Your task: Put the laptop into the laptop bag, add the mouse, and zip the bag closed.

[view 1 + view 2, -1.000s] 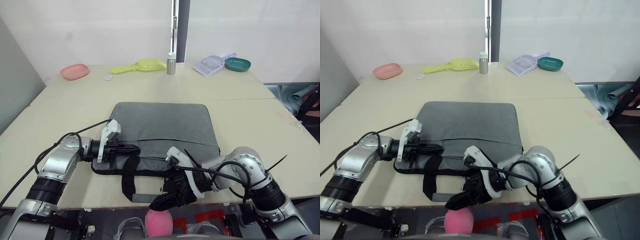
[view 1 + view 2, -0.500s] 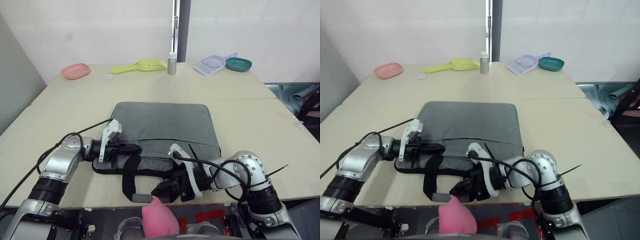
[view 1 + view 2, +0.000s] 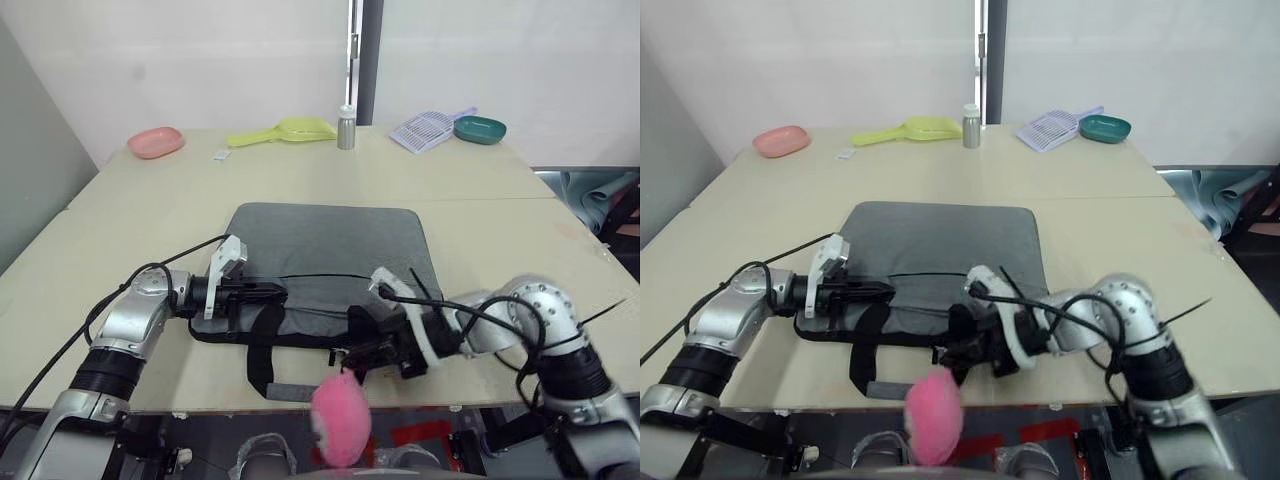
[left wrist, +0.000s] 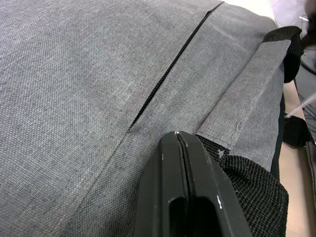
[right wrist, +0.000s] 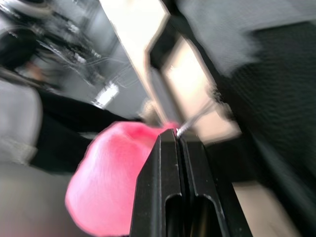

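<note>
Lying flat, laptop bag [image 3: 330, 255] zip toward robot | both jaws closed, left empty, right holding the zip pull with the pink pompom

We note the laptop bag [image 3: 330, 260] lying flat on the table [image 3: 140, 215] near its front edge — grey fabric, black edging, a black zip line across it. One black strap handle [image 3: 262, 350] loops off the bag's front side toward the edge.
</note>
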